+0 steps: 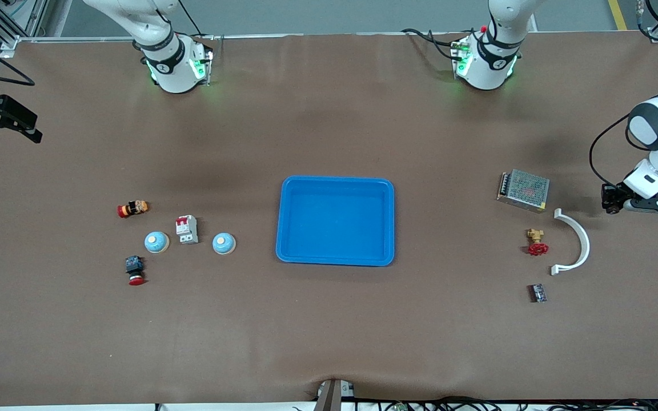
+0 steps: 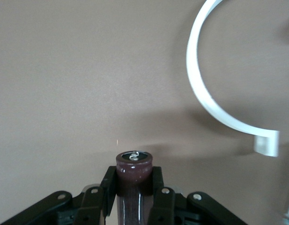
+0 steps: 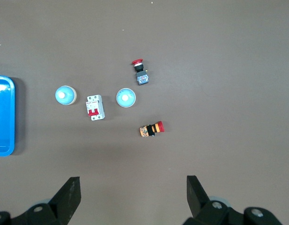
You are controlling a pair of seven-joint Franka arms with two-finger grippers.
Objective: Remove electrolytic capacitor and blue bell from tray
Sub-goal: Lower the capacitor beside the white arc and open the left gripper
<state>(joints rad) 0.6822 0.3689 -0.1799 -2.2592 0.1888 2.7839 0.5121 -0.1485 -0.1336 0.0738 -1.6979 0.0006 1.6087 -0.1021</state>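
While the electrolytic capacitor [image 2: 134, 174] is clenched by the left gripper [image 2: 134, 194] above the table near the white curved bracket [image 2: 205, 89], a tumble is risked if dropped; the right gripper [image 3: 134, 197] is spread open.

Left wrist view: capacitor [image 2: 134, 174] body runs off the frame edge, only its capped end shows; left tool [image 2: 134, 199] bases cropped too. White curved bracket [image 2: 207, 96] cut off at the frame edge. Right wrist view: tray [image 3: 3, 116] mostly out of frame, right tool [image 3: 134, 199] fingers partly cropped. Front view: small dark part [image 1: 537, 293] too small to identify.
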